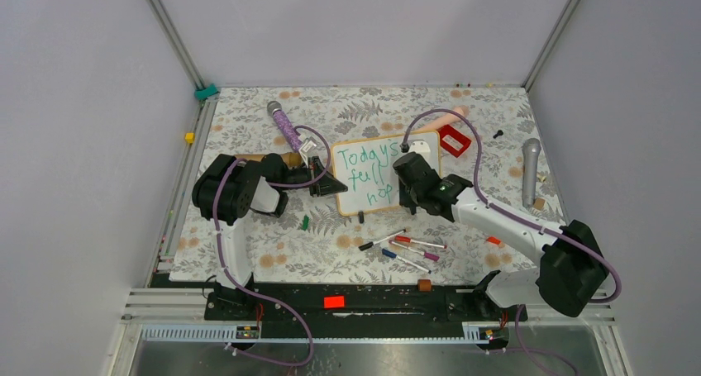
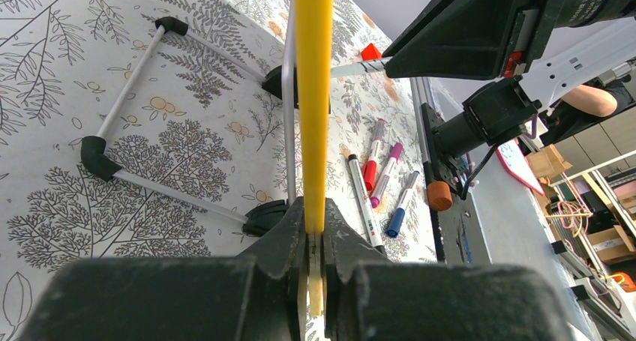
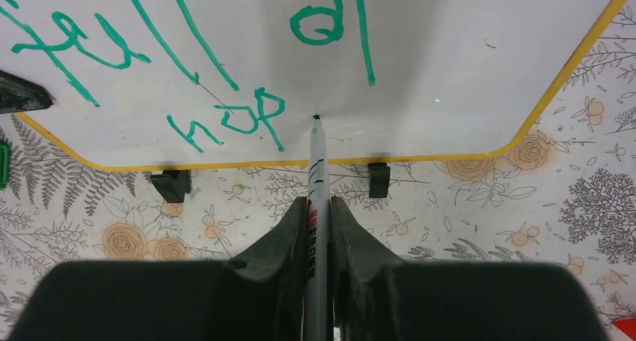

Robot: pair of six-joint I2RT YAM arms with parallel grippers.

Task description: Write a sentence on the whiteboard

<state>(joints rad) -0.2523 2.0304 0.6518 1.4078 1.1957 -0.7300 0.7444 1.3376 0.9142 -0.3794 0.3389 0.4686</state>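
Observation:
The whiteboard (image 1: 351,201) stands tilted in the middle of the table on black clip feet. Its green sentence (image 1: 369,175) reads "Todays", "full", "hop" in three lines. My left gripper (image 1: 326,183) is shut on the board's left frame edge, which shows as a yellow strip (image 2: 313,94) between the jaws (image 2: 315,215). My right gripper (image 1: 411,196) is shut on a grey marker (image 3: 317,183). The marker's tip touches the whiteboard (image 3: 450,56) just right of "hop" (image 3: 232,120).
Several loose markers (image 1: 405,248) lie in front of the board and show in the left wrist view (image 2: 375,169). A red box (image 1: 454,140), a purple microphone (image 1: 285,126), a grey microphone (image 1: 530,169) and a green cap (image 1: 305,221) lie around it.

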